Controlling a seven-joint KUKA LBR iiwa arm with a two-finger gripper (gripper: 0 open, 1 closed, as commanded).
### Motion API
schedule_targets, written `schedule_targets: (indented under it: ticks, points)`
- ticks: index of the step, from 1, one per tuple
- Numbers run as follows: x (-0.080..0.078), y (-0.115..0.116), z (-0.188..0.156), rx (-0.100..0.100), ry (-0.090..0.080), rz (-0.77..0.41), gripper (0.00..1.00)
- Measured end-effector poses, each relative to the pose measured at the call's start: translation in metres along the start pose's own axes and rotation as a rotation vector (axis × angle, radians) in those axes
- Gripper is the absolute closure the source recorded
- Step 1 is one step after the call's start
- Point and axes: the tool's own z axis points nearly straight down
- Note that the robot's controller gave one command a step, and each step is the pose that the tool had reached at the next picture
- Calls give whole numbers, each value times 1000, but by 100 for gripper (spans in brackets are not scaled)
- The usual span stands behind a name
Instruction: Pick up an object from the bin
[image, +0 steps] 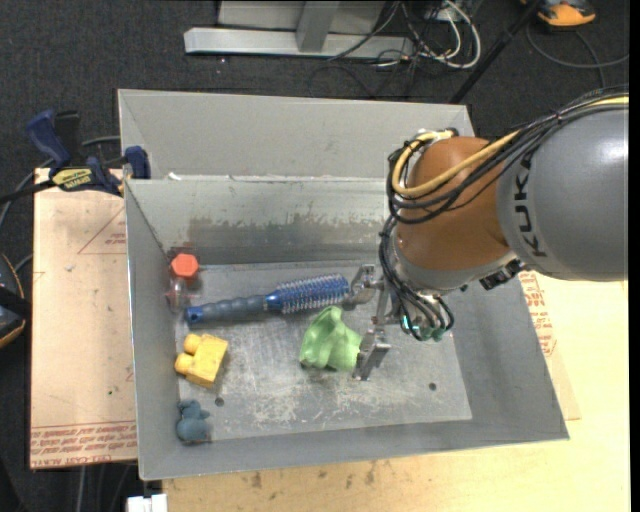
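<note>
My gripper (368, 322) hangs low in the middle of the bin, right of centre, with its fingers open. One fingertip (363, 283) is by the bristle end of a blue hairbrush (270, 300), the other (371, 360) is near the bin floor. A crumpled light-green soft thing (328, 343) lies just left of the gripper, its right edge reaching the gap between the fingers. I cannot tell whether the fingers touch it. The hairbrush lies flat across the bin, handle pointing left.
At the left wall stands a small clear bottle with an orange cap (183, 278). A yellow toy block (202, 360) lies below it, and a small blue-grey figure (193, 423) sits in the front left corner. The arm's orange cover hangs over the bin's right half.
</note>
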Motion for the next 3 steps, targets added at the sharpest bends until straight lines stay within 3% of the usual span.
schedule_targets:
  ticks: [1, 2, 3]
  points:
    - [-25, 36, 92, -1, -14, 0, 0]
    - [-26, 36, 87, -2, -15, 2, 100]
    - [-37, -7, -105, 2, -19, -183, 100]
